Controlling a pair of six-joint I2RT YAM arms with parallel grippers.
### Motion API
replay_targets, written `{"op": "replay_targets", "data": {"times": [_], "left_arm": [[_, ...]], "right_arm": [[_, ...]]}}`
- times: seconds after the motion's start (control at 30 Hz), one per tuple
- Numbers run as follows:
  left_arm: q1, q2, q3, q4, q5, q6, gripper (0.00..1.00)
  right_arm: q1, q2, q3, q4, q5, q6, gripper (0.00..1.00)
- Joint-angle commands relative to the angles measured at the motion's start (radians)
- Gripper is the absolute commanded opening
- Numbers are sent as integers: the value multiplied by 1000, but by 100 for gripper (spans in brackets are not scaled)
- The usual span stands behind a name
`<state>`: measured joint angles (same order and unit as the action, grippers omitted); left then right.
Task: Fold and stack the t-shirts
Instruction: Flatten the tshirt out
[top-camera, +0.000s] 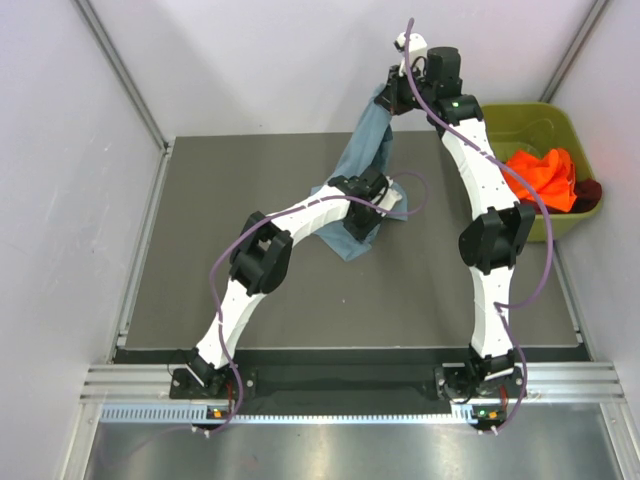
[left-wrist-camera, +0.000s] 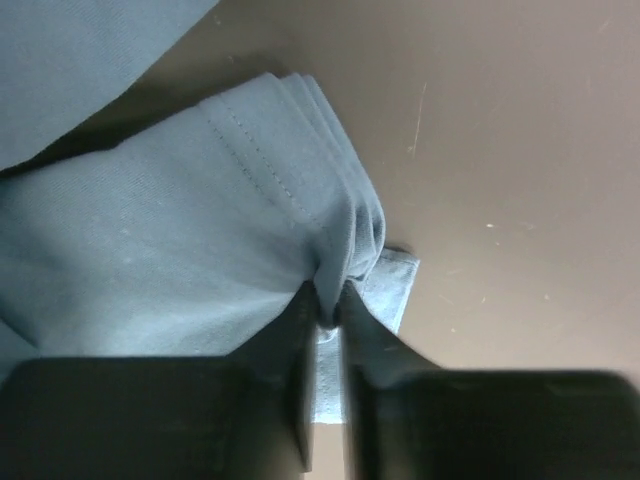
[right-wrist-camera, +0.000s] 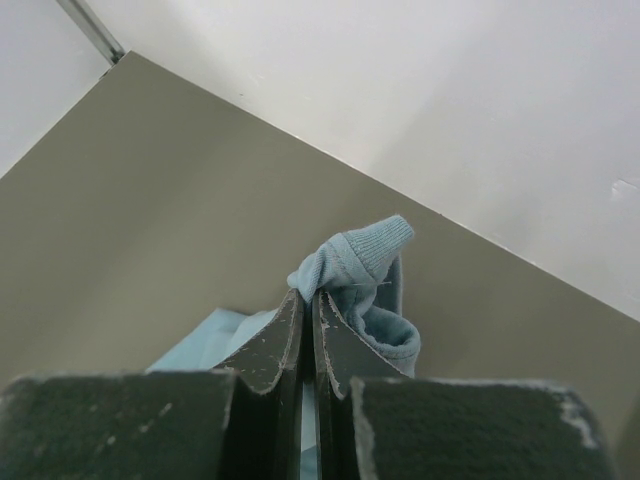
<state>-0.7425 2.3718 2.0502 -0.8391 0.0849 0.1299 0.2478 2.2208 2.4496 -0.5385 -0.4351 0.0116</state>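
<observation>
Left gripper (left-wrist-camera: 325, 312), right gripper (right-wrist-camera: 308, 300) pinch blue-grey shirt (top-camera: 368, 152); top view alone shows orange shirt (top-camera: 540, 175) in bin (top-camera: 515, 110).

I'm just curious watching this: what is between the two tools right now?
The blue-grey t-shirt stretches from the raised right tool down to the left tool; both are shut on it. The top view shows it.

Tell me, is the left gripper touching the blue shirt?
Touching. In the left wrist view, the left gripper is pinched shut on a bunched fold of the blue shirt.
</observation>
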Motion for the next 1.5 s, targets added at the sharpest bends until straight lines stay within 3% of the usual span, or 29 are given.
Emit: {"op": "replay_targets", "data": {"times": [0.0, 0.03, 0.13, 0.4, 0.53, 0.73, 0.8, 0.83, 0.93, 1.07, 1.2, 1.37, 1.47], "left_arm": [[-3, -55, -27, 40, -36, -4, 12], [-4, -60, -31, 40, -42, -3, 5], [0, -98, -30, 6, -65, 13, 0], [146, -497, -156, -76, -139, 166, 0], [222, -617, -156, -149, -200, 200, 0], [239, -753, -131, -101, -338, 296, 0], [244, -790, -117, -55, -404, 342, 0], [256, -860, -130, 54, -446, 402, 0], [256, -910, -183, 124, -453, 466, 0], [256, -1101, -335, 430, -441, 560, 0], [256, -1218, -450, 622, -424, 609, 0], [258, -1226, -397, 603, -436, 611, 0], [256, -1235, -456, 600, -427, 610, 0]], "right_arm": [[-5, 2, 26, 55, -10, 8, 0], [-7, 2, 26, 57, -8, 7, 0], [-7, -7, 23, 54, 1, 1, 0], [-18, -64, 12, 45, 22, 1, 0], [-16, -111, -8, 34, 22, 2, 0], [-21, -251, -61, 35, -19, 47, 0], [-19, -320, -86, 35, -39, 56, 0], [-19, -392, -113, 32, -57, 71, 0], [-19, -476, -159, 40, -65, 82, 0], [-22, -639, -242, 38, -89, 126, 0], [-22, -777, -325, 41, -77, 146, 0], [-22, -836, -264, -9, -42, 169, 0], [-21, -817, -285, -41, -42, 176, 0]]}}
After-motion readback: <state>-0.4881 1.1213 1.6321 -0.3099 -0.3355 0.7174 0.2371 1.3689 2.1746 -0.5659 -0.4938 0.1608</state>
